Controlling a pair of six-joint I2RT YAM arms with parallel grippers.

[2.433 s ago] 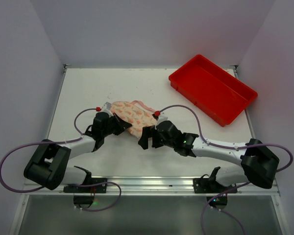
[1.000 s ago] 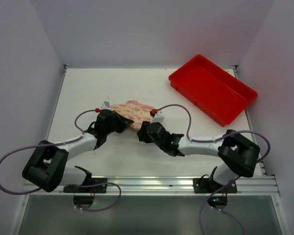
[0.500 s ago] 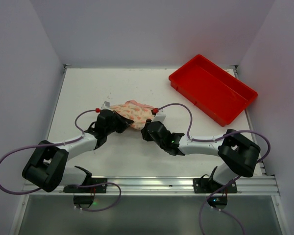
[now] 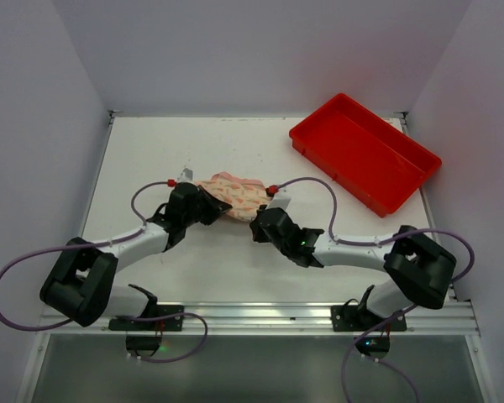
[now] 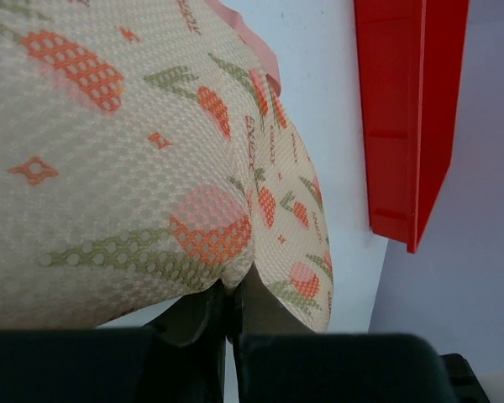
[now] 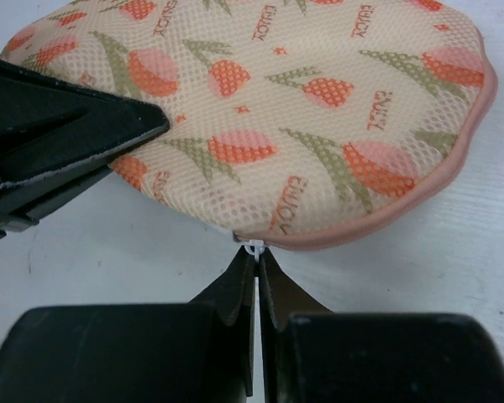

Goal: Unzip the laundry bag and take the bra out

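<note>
While the left gripper (image 5: 232,295) bites on a fold of the laundry bag (image 6: 260,101), its two dark fingers are pressed together with the printed mesh fabric puckered between them, so it is closed on the bag's end. The bag bulges up and away from those fingertips and fills most of the left wrist view, cream with orange-pink tulips and green leaves. Beyond the bag and to the right of this claw lies the red tray (image 5: 403,117), well apart from the bag, on the white table (image 4: 151,151).

The right gripper (image 6: 256,256) is closed as well. Its fingertips are drawn to a narrow slit and pinch the small white zipper pull (image 6: 254,245), which sits at the bag's rim directly ahead of the tips. From the pull, the pink zipper edging (image 6: 386,220) curves away to the right of this claw and round the bag's end; that stretch looks zipped shut, and the fabric hides whatever is inside. To the left of the right claw, the black body of the left gripper reaches in against the bag's side.

From above, the two claws point toward each other at the bag's near edge. The bag is held up off the table between both sets of fingertips, the left claw at its left end and the right claw at its right near rim.
</note>
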